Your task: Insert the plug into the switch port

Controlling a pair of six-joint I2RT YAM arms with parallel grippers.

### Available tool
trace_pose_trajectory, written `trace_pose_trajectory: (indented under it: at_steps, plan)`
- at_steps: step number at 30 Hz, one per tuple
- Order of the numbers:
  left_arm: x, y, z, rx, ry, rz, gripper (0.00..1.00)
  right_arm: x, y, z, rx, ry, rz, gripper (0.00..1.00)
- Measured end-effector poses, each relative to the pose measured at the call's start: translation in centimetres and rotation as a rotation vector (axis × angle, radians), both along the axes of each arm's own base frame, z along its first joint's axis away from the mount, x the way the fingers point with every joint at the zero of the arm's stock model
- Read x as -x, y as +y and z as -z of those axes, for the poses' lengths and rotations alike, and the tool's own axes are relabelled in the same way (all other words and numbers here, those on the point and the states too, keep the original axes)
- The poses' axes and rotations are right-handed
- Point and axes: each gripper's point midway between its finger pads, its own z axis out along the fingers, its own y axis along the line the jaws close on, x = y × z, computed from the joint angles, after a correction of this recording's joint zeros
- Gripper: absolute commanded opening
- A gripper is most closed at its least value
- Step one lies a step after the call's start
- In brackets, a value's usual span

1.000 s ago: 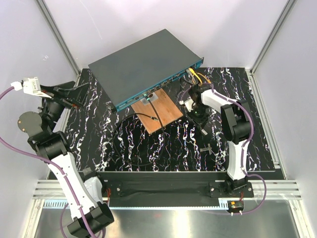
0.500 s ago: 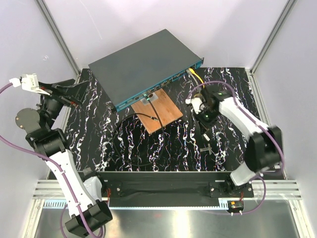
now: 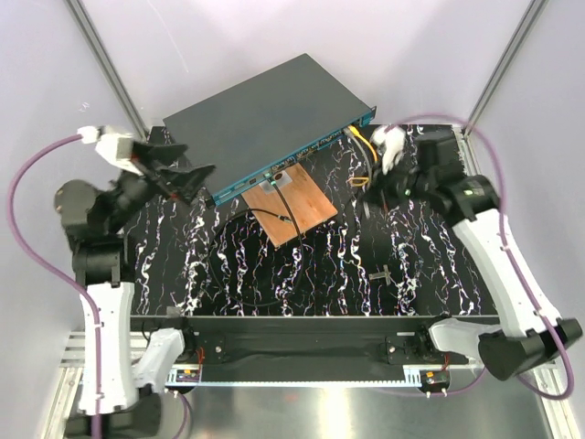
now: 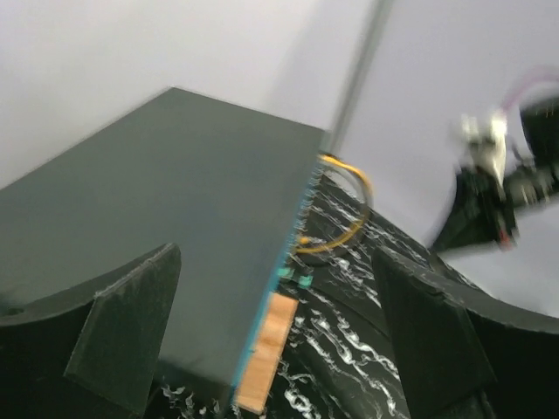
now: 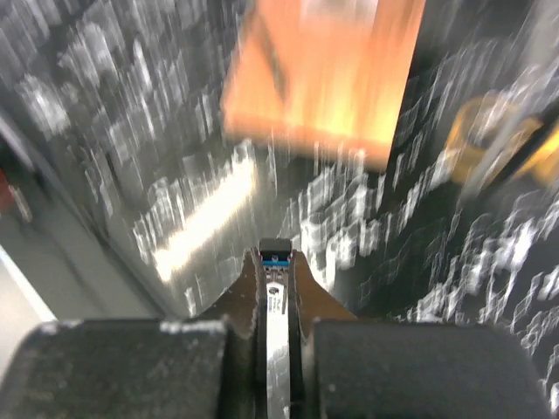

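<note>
My right hand [image 5: 278,284] clamps the plug [image 5: 276,255], above the desk [image 3: 347,265]; my left hand [image 3: 183,174] spread wide, holding nothing, beside the switch [image 3: 265,119]

Top view: the ports [image 3: 311,151] on the front face of the switch [image 3: 270,114] are too small to tell apart. The plug cannot be made out at this size.

Right wrist view: heavy motion blur. The plug [image 5: 275,255] shows its blue-banded tip; its silver body is visible between the clamping fingers of the right tool [image 5: 277,284]. The copper board [image 5: 327,78] is cut off by the top edge. The yellow cable [image 5: 489,144] is a smear.

Left wrist view: soft focus. The switch runs out of the frame on the left, and its ports are seen edge-on and cannot be read.
</note>
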Motion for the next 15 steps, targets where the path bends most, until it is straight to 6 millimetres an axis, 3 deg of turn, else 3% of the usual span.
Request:
trace_pose_trajectory:
  at_steps: [3, 6, 8, 11, 15]
  plan:
    - [0.2, -3.7, -0.1, -0.078, -0.041, 0.090, 0.93, -2.2, 2.0, -8.5, -0.225, -0.200, 0.066, 0.00]
    - [0.2, -7.6, -0.5, -0.156, -0.083, 0.154, 0.93, -2.6, 3.0, -16.0, -0.452, -0.338, 0.112, 0.00]
    - [-0.1, -10.4, -0.9, -0.209, -0.104, 0.190, 0.93, -2.5, 3.4, -19.7, -0.573, -0.389, 0.125, 0.00]
    - [-0.4, -14.2, -1.5, -0.286, -0.129, 0.207, 0.91, -2.5, 4.0, -23.7, -0.718, -0.418, 0.131, 0.00]
    - [-0.3, -19.0, -1.7, -0.355, -0.154, 0.237, 0.88, -3.0, 4.8, -25.2, -0.814, -0.395, 0.134, 0.00]
